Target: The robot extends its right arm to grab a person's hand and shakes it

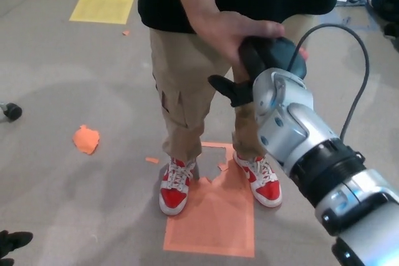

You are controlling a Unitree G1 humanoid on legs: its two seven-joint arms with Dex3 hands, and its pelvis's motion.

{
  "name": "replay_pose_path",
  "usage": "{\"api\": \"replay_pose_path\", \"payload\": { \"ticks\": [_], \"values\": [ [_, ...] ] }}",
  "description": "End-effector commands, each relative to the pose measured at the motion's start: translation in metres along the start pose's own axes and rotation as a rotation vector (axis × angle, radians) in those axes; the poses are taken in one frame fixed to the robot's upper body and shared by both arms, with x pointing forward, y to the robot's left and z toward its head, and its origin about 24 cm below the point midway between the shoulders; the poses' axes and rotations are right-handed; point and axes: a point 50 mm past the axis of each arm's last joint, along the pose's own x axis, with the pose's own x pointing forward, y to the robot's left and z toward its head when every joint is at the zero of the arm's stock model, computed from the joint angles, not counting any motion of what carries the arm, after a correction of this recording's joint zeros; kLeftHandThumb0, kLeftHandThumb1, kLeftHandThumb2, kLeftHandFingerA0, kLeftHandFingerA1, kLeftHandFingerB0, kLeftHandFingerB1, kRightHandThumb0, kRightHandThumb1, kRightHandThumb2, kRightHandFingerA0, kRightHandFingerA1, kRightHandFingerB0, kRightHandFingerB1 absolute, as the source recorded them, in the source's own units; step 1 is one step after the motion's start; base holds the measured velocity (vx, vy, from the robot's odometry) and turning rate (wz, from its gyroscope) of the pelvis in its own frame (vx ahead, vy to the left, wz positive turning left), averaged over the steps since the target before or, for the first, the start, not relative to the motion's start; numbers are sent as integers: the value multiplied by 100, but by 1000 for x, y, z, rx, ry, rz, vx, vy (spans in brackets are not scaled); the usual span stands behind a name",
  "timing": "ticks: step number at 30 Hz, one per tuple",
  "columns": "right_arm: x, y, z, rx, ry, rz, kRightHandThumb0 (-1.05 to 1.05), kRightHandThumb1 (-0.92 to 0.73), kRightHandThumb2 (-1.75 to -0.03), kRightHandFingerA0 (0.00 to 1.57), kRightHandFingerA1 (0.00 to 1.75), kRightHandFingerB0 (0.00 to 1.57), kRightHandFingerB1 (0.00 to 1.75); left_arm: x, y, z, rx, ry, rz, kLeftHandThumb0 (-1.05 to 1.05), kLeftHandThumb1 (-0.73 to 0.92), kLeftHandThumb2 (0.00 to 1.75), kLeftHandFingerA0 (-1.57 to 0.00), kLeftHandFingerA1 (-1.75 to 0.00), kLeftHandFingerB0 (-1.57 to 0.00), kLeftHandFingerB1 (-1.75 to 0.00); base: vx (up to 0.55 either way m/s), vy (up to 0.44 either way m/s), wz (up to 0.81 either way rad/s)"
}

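Up ahead of me, my right robot hand (265, 66) is reached out at the end of a silver forearm (293, 126) that rises from the lower right corner toward the middle of the view. Its black fingers are held in the person's hand (234, 29), which comes down from above and closes over the top of my robot hand, the person's thumb lying across my knuckles. One black digit, my thumb (227, 88), sticks out to the left below that clasp. So the person is holding my robot hand from above, in front of the person's tan trousers (184, 85). A black cable (349, 66) loops up beside my wrist on the right. Below my robot hand, the person's red and white shoes (174, 185) stand on an orange patch (212, 216) of the floor (62, 104).
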Motion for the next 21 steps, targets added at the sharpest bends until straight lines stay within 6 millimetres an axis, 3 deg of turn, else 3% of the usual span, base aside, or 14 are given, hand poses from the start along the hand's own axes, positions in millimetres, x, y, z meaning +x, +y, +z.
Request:
{"api": "replay_pose_path", "payload": {
  "ticks": [1,5,6,7,8,9,10,12,14,16,18,19,20,21],
  "values": [
    [3,17,-24,3,50,40,-73,-49,-95,65,66,27,47,-3,8,-1,15,12,4,-33,63,114,0,-47,0,-47,0,0,0],
    [2,11,-23,88,8,-19,-83,-67,-61,92,56,75,52,-3,9,0,-5,-6,7,-32,65,115,0,-47,-1,-47,0,0,0],
    [2,0,-16,118,-23,-49,-89,-56,-97,93,66,77,65,-2,9,1,-22,-20,2,-31,66,115,-1,-47,-2,-47,0,0,0],
    [0,-9,-10,122,-47,-78,-83,-53,-97,86,75,61,63,-2,10,2,-19,-20,7,-57,91,67,-21,-31,-20,-32,0,0,0],
    [-2,-19,-2,123,-72,-111,-83,-53,-97,86,75,61,63,-1,11,3,-14,-17,13,-57,91,67,-21,-31,-20,-32,0,0,0],
    [-8,-36,10,118,-117,-168,-88,-56,-95,79,71,46,56,0,12,4,-4,-12,12,-31,64,115,-1,-47,-1,-47,0,0,0],
    [-14,-47,17,118,-158,-207,-87,-72,-62,74,57,43,43,0,12,4,1,-12,12,-59,92,68,-20,-31,-18,-31,0,0,0],
    [-33,-75,35,138,-267,-310,-94,-60,-95,88,92,35,50,0,13,4,13,-11,16,-58,92,68,-23,-32,-19,-32,0,0,0],
    [-71,-123,60,171,-423,-448,-92,-63,-69,84,86,39,44,0,14,4,15,-18,26,-58,91,67,-23,-31,-22,-32,0,0,0],
    [-89,-141,68,188,-476,-486,-88,-72,-62,82,70,42,42,0,14,3,12,-8,29,-60,91,67,-21,-30,-21,-31,0,0,0],
    [-105,-153,71,229,-524,-532,-83,-68,-61,88,108,39,40,0,14,1,17,23,31,-61,87,67,-18,-29,-18,-30,0,0,0],
    [-111,-160,71,260,-547,-558,-81,-65,-60,87,104,41,40,-1,15,1,22,20,25,-32,63,114,0,-46,0,-46,0,0,0],
    [-112,-163,70,271,-550,-567,-79,-65,-60,84,69,43,41,-1,15,1,19,22,23,-32,63,113,0,-47,0,-46,0,0,0],
    [-107,-162,67,264,-531,-565,-89,-57,-93,87,77,34,48,-1,15,0,9,26,23,-32,63,113,0,-46,0,-46,0,0,0]
  ]
}}
